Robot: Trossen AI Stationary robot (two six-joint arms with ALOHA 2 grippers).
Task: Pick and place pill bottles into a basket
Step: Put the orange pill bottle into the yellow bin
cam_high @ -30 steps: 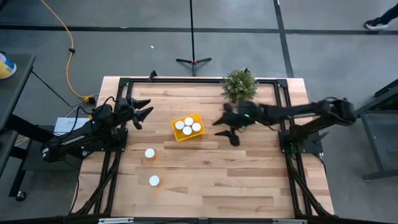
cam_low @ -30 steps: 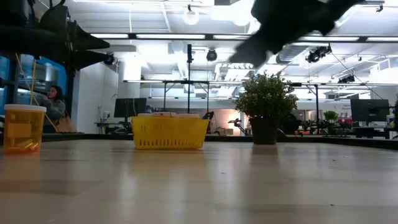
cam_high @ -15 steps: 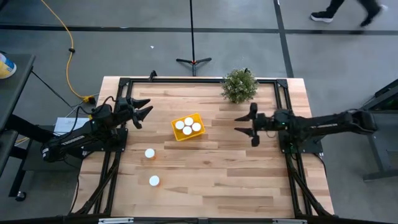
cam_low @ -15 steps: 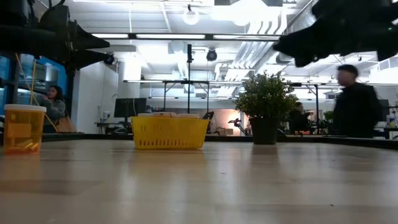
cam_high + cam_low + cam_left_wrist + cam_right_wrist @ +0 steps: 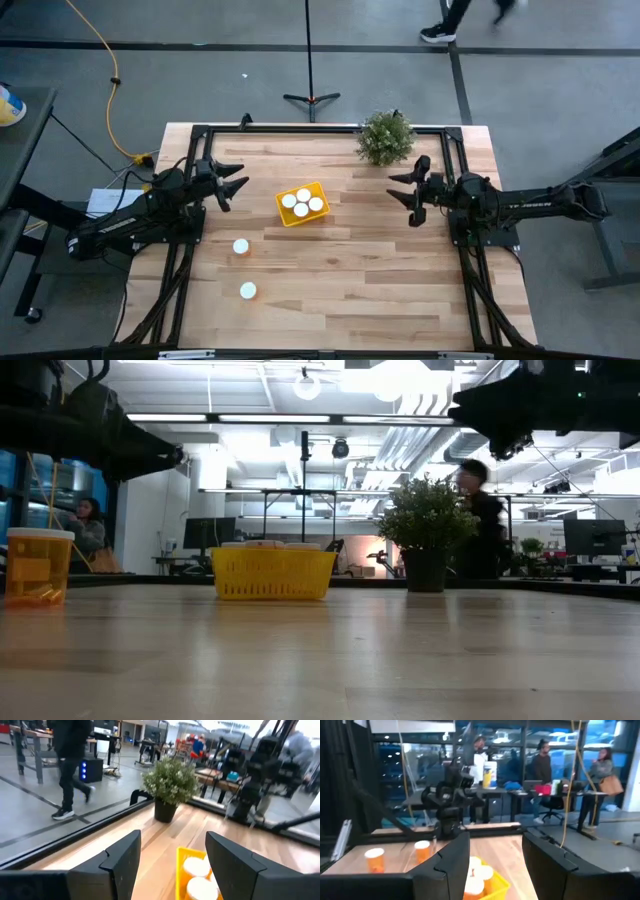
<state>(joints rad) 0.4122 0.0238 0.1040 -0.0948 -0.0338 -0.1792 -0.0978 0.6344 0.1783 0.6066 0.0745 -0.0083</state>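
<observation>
Four pill bottles (image 5: 301, 203) sit in the basket (image 5: 323, 189) at mid-surface; two others (image 5: 241, 246) (image 5: 248, 291) stand loose on the wooden surface (image 5: 380, 270), near the left side and well apart from the basket. The left gripper (image 5: 232, 186) hovers beside the basket, fingers spread wide, holding nothing. The right gripper (image 5: 411, 192) hovers near the potted plant (image 5: 385, 136), fingers also spread and empty. Risk: a careless descent could tip a loose upright bottle and let it roll, or a finger could clip the basket wall and shift it.
</observation>
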